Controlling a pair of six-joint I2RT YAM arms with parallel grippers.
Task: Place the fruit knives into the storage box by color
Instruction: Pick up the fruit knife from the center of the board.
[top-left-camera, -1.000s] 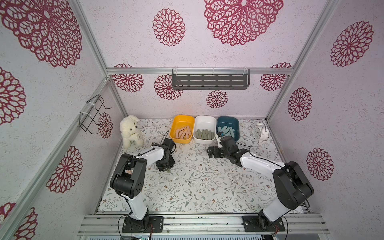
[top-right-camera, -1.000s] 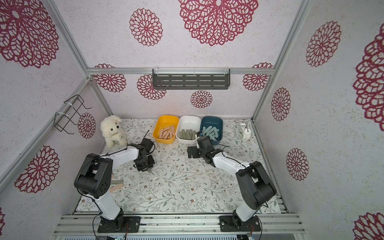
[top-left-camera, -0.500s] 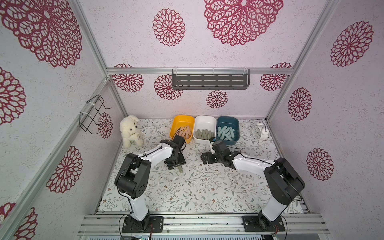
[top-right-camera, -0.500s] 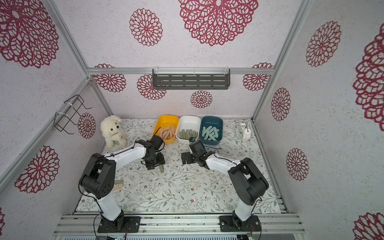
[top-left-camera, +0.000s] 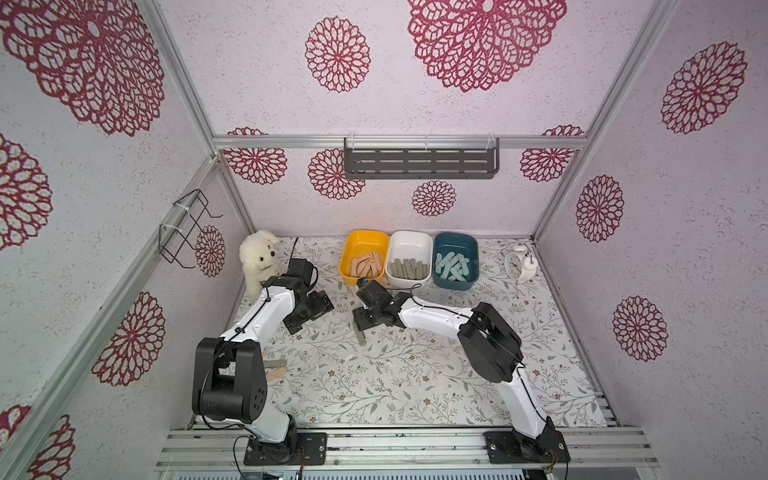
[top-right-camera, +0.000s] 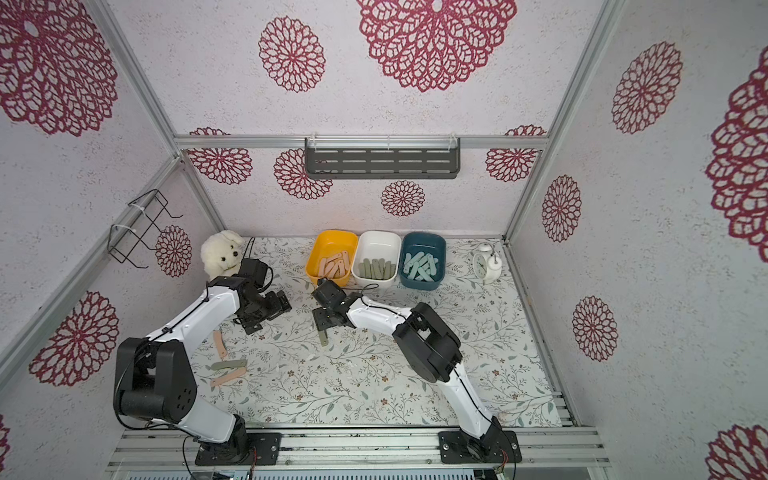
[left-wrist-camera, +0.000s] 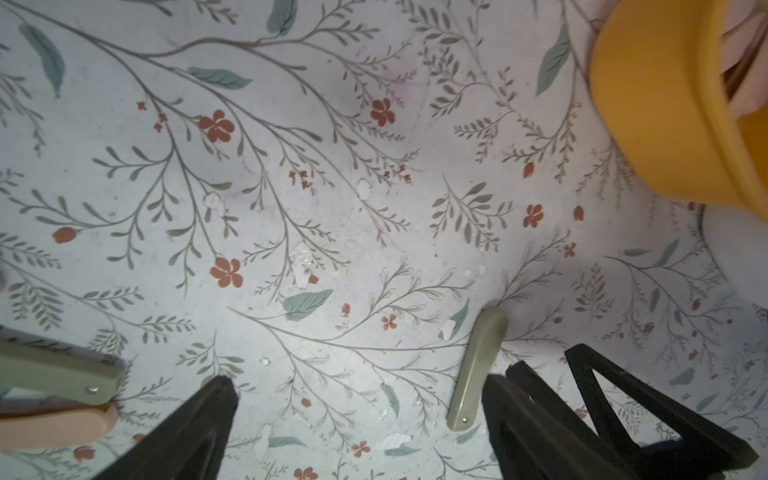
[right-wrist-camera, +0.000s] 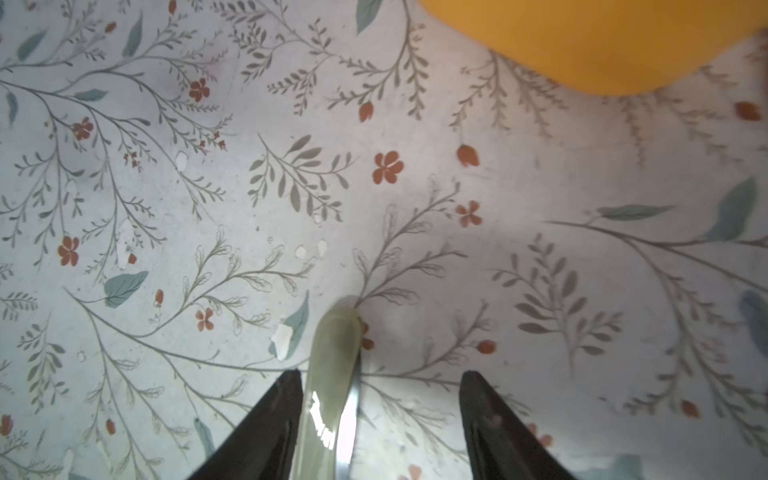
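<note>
The table (top-left-camera: 415, 374) has a pale cover printed with thin branches, leaves and small red flowers, and a few little white flakes are on it. At its far edge three tubs stand close side by side in one row: the yellow tub (top-left-camera: 365, 233), the white tub (top-left-camera: 409, 233) and the teal tub (top-left-camera: 455, 235). A plush dog (top-left-camera: 257, 259) sits in the far left corner, and an alarm clock (top-left-camera: 517, 264) stands at the far right. One olive knife (top-right-camera: 323, 338) lies near the middle. Toward the left edge lie a pink knife (top-right-camera: 220, 344), a second olive knife (top-right-camera: 228, 365) and, just beside it, a second pink knife (top-right-camera: 226, 379).
</note>
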